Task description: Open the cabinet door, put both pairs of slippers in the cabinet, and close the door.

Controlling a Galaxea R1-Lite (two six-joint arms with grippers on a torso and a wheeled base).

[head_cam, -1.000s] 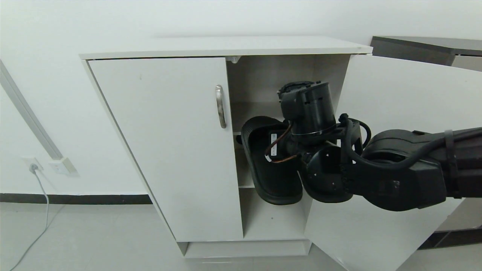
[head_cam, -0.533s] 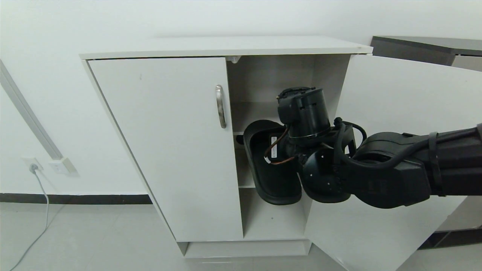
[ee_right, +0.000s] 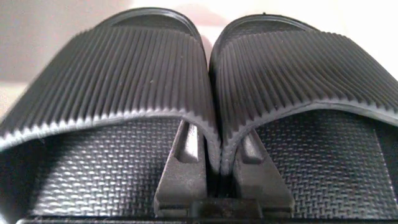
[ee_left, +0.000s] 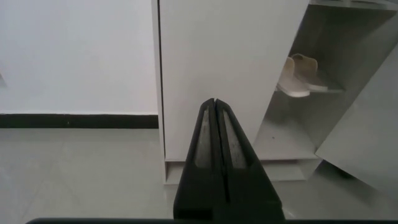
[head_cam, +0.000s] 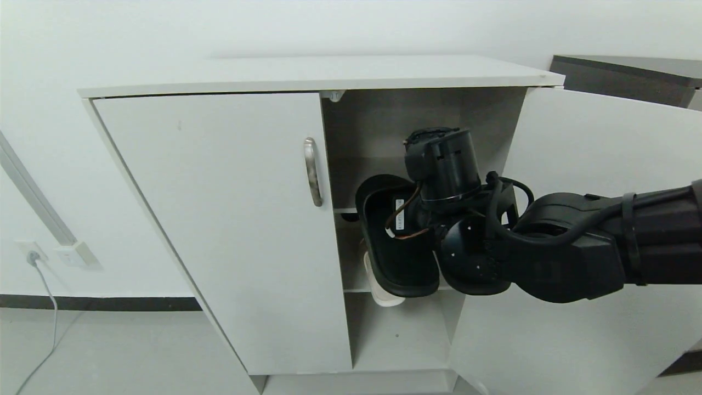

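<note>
In cabinet (head_cam: 318, 71) opening: right hand (ee_right: 217, 165) grips black slippers (head_cam: 397, 258); label (head_cam: 399, 214) illegible.

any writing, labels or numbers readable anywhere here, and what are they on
white label on the right arm's wrist: has print, but it is too small and blurred to read
black slippers: no text visible, only ribbed and textured rubber
beige slippers: no text visible
cabinet: no text, label or sign on its doors, top or shelves
so nothing here can actually be read
</note>
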